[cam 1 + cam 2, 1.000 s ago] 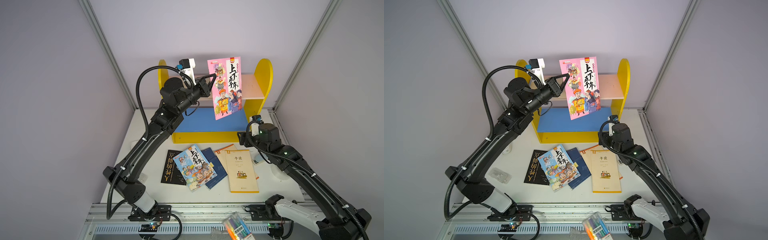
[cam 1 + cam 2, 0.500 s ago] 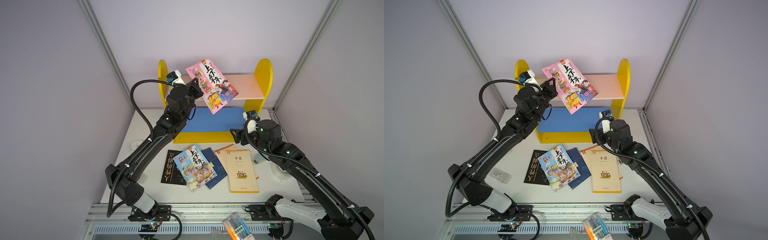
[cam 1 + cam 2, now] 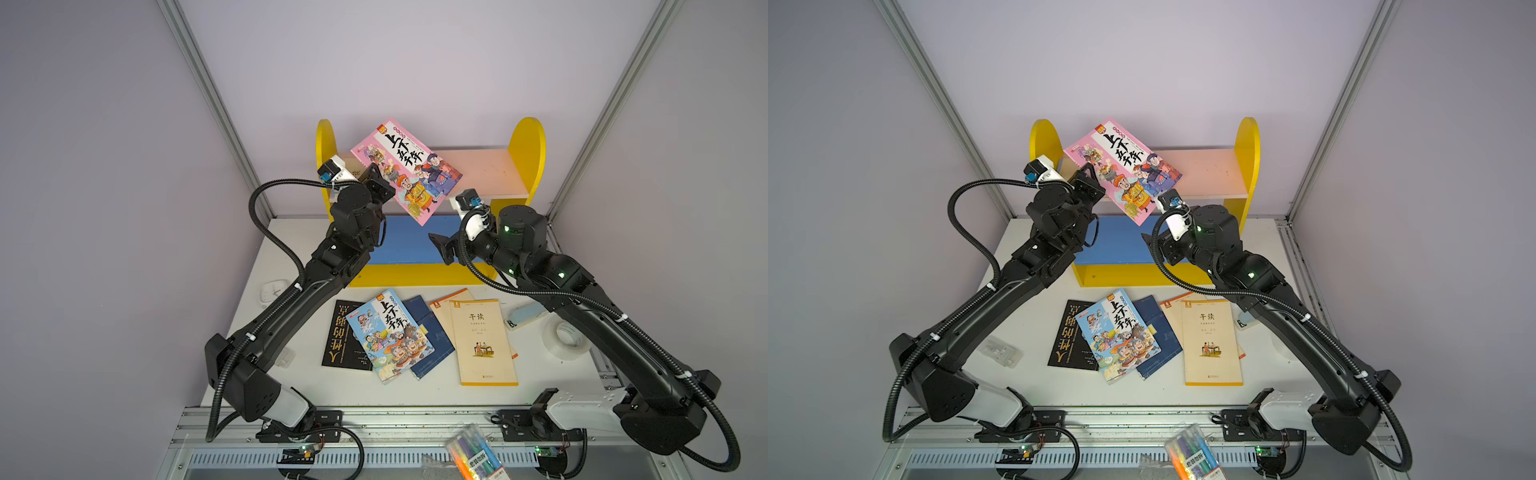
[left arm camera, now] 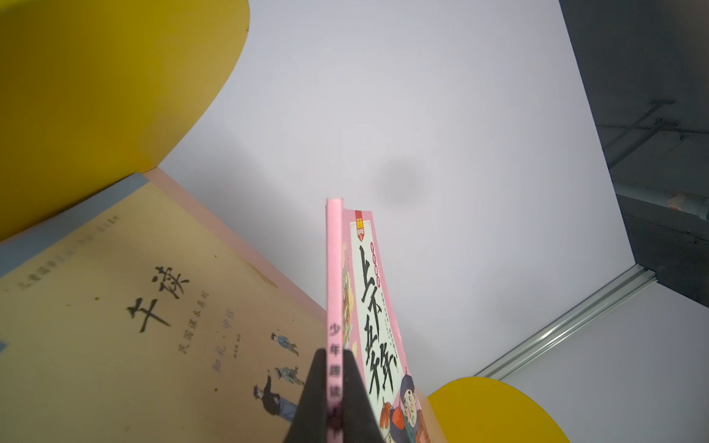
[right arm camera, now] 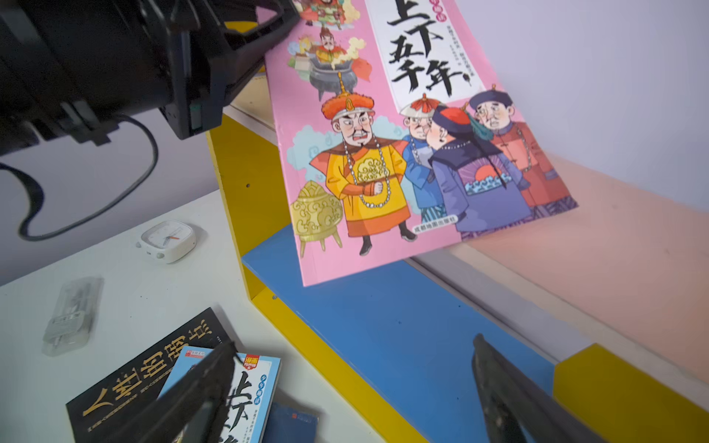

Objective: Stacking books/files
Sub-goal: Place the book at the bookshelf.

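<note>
The left end effector grips the pink book by its spine, tilted over the upper shelf. The right end effector hangs open and empty over the blue shelf.

Table: white, with a yellow-sided shelf at the back.
On it: black book, navy book, cream books, clock, blue block, tape roll, clear case.
Upper board: pink, with a cream book flat beside a side panel.
Lower board: blue.

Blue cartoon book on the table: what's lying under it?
The blue cartoon book overlaps a black book with gold lettering on one side and a navy book on the other. Whether anything else lies beneath its middle is hidden.
</note>
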### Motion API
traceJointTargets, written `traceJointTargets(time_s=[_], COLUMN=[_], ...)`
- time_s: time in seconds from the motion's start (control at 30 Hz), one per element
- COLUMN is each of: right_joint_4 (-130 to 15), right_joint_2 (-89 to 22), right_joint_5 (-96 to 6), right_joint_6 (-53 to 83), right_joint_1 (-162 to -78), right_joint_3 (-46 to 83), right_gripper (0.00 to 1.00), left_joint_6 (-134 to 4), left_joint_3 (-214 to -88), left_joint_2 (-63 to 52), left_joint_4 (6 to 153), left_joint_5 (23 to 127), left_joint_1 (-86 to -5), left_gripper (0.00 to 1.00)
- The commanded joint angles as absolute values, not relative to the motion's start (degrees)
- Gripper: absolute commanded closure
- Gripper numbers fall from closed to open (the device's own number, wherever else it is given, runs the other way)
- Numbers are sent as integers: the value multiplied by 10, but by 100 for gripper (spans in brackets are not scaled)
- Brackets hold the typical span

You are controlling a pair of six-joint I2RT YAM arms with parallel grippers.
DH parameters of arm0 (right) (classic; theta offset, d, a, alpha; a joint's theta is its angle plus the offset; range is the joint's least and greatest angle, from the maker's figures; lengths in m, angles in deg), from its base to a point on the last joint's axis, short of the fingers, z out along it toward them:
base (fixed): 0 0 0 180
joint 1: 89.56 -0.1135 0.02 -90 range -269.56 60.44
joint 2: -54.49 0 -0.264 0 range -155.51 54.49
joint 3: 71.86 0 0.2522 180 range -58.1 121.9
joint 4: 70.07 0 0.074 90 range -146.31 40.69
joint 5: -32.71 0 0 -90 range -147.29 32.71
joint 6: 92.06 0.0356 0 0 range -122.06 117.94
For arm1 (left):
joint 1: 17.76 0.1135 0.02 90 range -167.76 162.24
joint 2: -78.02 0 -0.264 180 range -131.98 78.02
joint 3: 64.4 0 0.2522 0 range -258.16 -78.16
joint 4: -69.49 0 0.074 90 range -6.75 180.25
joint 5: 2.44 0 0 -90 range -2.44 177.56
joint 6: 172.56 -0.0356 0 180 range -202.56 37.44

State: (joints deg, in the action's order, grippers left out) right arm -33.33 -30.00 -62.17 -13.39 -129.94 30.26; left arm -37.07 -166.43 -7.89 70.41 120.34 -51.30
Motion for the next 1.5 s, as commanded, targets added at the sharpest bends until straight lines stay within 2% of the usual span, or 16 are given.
traceJointTargets(time_s=[0.0, 0.2, 0.47, 0.73, 0.9, 1.27, 1.47], right_joint_4=[-338, -321, -286, -332, -332, -283, -206], right_joint_2=[-324, -364, -441, -494, -511, -536, -539], right_joint_5=[-608, -568, -586, -727, -764, -771, -701], right_joint_6=[-188, -232, -256, -299, -310, -323, -301], right_joint_1=[-1301, -1303, -1310, -1331, -1333, -1329, -1312], right_joint_3=[334, 378, 444, 470, 495, 536, 574], right_gripper=[2, 2, 2, 2, 2, 2, 2], left_joint_6=[-371, -361, -351, -331, -327, -328, -347], left_joint_3=[-1659, -1650, -1623, -1602, -1586, -1538, -1510], left_joint_2=[-70, -69, -56, -47, -39, -3, 29], left_joint_4=[678, 678, 663, 661, 656, 646, 655], left_joint_5=[1229, 1233, 1237, 1230, 1226, 1204, 1170], left_joint_1=[-512, -509, -505, -491, -484, -477, -474], left_gripper=[100, 96, 89, 79, 72, 63, 54])
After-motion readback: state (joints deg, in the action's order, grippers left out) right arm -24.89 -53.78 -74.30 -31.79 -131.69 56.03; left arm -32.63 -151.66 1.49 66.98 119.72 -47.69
